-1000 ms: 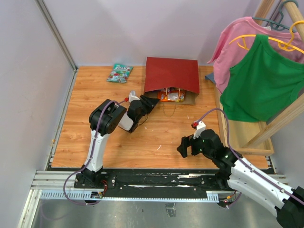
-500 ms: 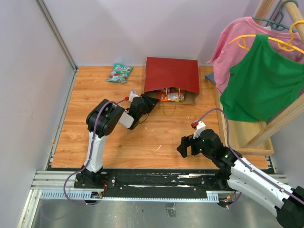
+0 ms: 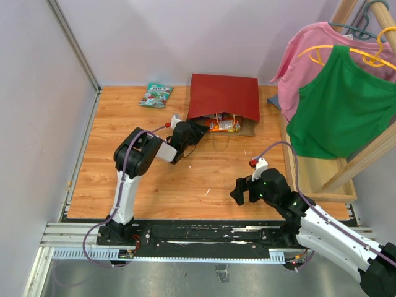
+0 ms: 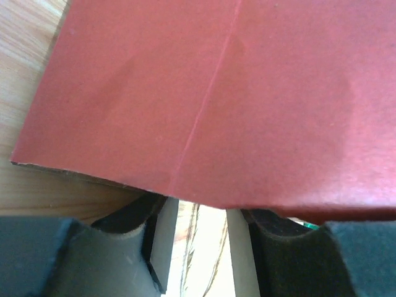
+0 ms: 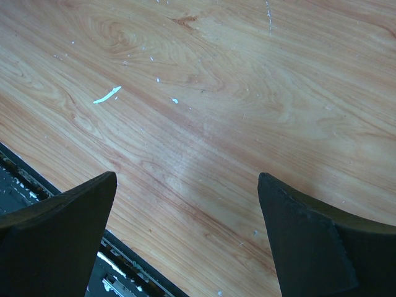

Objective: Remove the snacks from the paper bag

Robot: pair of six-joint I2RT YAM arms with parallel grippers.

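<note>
The dark red paper bag (image 3: 223, 98) lies flat at the back of the table, its mouth facing the arms. An orange packet (image 3: 223, 125) shows in the mouth. A teal-green packet (image 3: 156, 95) lies on the table left of the bag. My left gripper (image 3: 197, 129) is at the left side of the mouth, open. In the left wrist view the bag's red wall (image 4: 223, 99) covers the fingertips, and thin twisted handle strands (image 4: 197, 247) run between the fingers. My right gripper (image 3: 239, 192) is open and empty above bare wood (image 5: 204, 111).
A pink shirt (image 3: 309, 46) and a green shirt (image 3: 340, 105) hang on a wooden rack (image 3: 365, 154) at the right. Walls close the left and back sides. A black rail (image 3: 204, 234) runs along the near edge.
My left gripper has moved forward and right to the bag's mouth, with its tips now under the upper edge. The right arm has not moved.
</note>
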